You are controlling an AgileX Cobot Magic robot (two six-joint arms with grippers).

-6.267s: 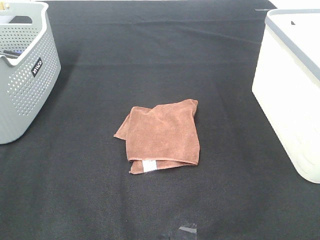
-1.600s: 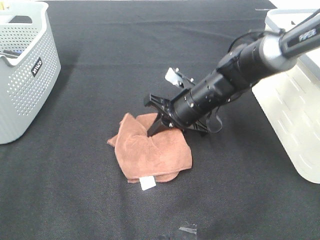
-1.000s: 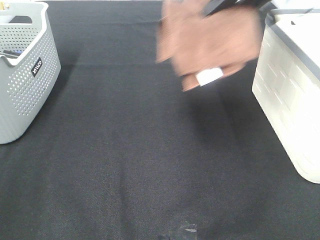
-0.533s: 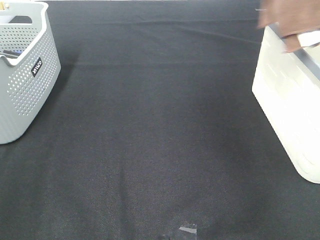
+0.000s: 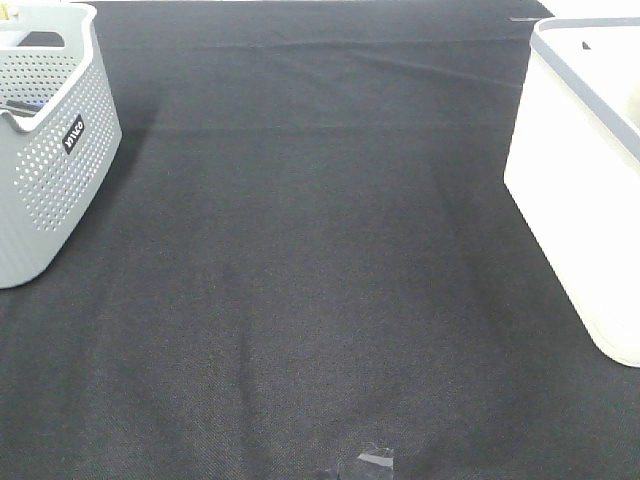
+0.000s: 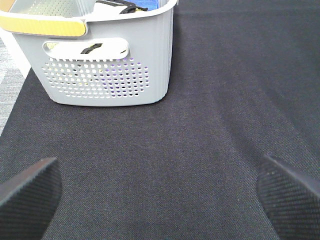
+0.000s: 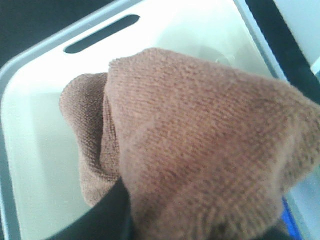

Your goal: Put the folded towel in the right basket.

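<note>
The folded towel [image 7: 200,145], reddish-brown microfibre, fills the right wrist view, bunched and hanging from my right gripper. One black finger [image 7: 114,212] shows under the cloth, and the gripper is shut on the towel. The towel hangs above the open inside of the right basket [image 7: 35,150], a white bin with a grey rim. In the exterior high view the right basket [image 5: 575,190] stands at the right edge, and the towel and both arms are out of view. My left gripper [image 6: 160,200] is open and empty, well above the black cloth.
A grey perforated basket [image 5: 50,170] with a black label stands at the far left; it also shows in the left wrist view [image 6: 107,75], holding several items. A black cloth [image 5: 320,280] covers the table between the two baskets.
My right gripper lifted the towel off the middle of the table and carried it up and to the right. It has left the exterior high view and now hangs over the white bin.
</note>
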